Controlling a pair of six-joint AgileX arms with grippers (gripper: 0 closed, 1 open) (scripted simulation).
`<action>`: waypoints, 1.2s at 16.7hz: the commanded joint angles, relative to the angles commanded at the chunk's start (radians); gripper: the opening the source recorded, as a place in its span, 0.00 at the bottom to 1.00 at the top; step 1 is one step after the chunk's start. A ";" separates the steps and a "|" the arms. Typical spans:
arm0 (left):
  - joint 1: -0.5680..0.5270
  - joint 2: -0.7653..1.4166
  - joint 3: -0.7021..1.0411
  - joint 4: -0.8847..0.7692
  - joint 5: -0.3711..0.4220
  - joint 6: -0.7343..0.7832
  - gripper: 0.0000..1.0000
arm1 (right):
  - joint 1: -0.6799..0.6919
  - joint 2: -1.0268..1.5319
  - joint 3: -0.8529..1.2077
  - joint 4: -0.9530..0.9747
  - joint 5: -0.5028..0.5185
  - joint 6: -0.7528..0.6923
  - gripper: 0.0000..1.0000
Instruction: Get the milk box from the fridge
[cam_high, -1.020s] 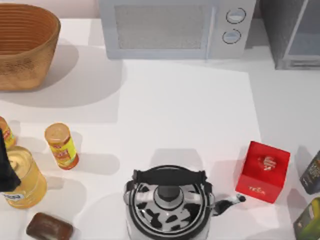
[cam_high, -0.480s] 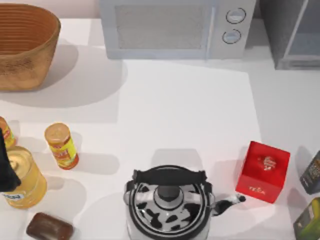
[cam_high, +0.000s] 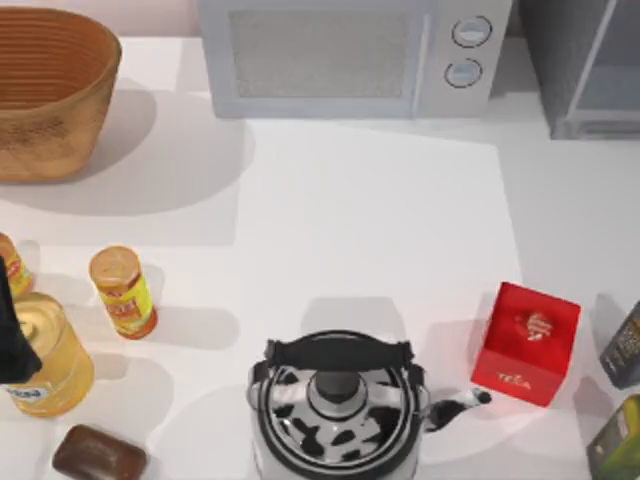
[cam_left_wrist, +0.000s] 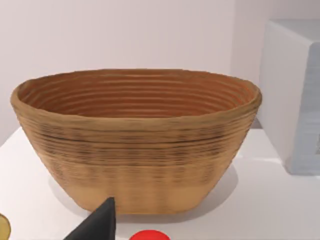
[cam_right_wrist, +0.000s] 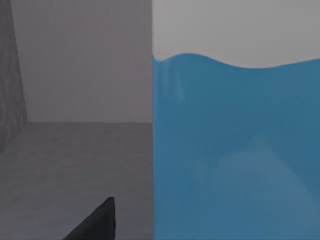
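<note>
Milk box (cam_right_wrist: 235, 150): upright on the fridge (cam_right_wrist: 75, 165) floor, blue face close up.
Right gripper: inside the fridge (finger spread? cannot tell).

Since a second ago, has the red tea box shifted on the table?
No. The red tea box sits in the same spot right of the kettle, its spout tip pointing at the same lower corner.

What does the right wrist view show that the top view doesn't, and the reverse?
Right wrist view: the milk box, blue side and white top, close up, with the right hand beside it. Top view: microwave, basket, kettle, red tea box, cans, left arm at the table's left edge. Shared: the fridge, outside versus inside.
</note>
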 joint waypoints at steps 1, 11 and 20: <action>0.000 0.000 0.000 0.000 0.000 0.000 1.00 | 0.003 0.009 0.012 -0.007 0.001 0.000 1.00; 0.000 0.000 0.000 0.000 0.000 0.000 1.00 | 0.045 0.138 0.265 -0.131 0.045 -0.002 1.00; 0.000 0.000 0.000 0.000 0.000 0.000 1.00 | 0.047 0.143 0.275 -0.137 0.047 -0.002 0.70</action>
